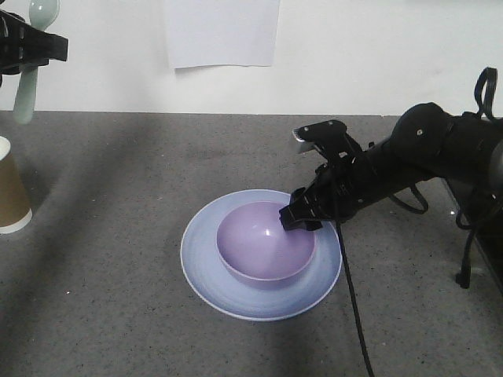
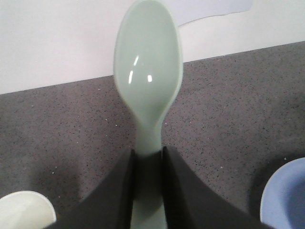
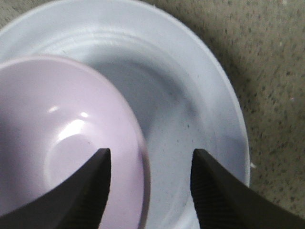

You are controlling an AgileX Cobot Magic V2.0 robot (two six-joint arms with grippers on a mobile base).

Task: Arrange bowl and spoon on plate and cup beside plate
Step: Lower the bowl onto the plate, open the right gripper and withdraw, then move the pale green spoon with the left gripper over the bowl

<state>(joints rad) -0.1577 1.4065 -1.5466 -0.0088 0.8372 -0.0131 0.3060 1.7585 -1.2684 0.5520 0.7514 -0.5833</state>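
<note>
Your right jaws stand wide apart and hold nothing; your left jaws are closed on the handle of the spoon. Gray and speckled, the surface runs back to a white wall, where a sheet of paper hangs. Your right arm reaches in from the right, low over the surface. Near the middle lies the plate, flat on the surface. The bowl sits upright on it, roughly centered, with plate showing all around. The right jaws straddle the bowl's far right rim: one finger is over the inside of the bowl, the other over the plate, and you cannot tell whether either touches. At the left edge stands the cup, upright on the surface, well apart from the plate. Above it, the spoon is held in the air, scoop up, handle down, slightly tilted.
</note>
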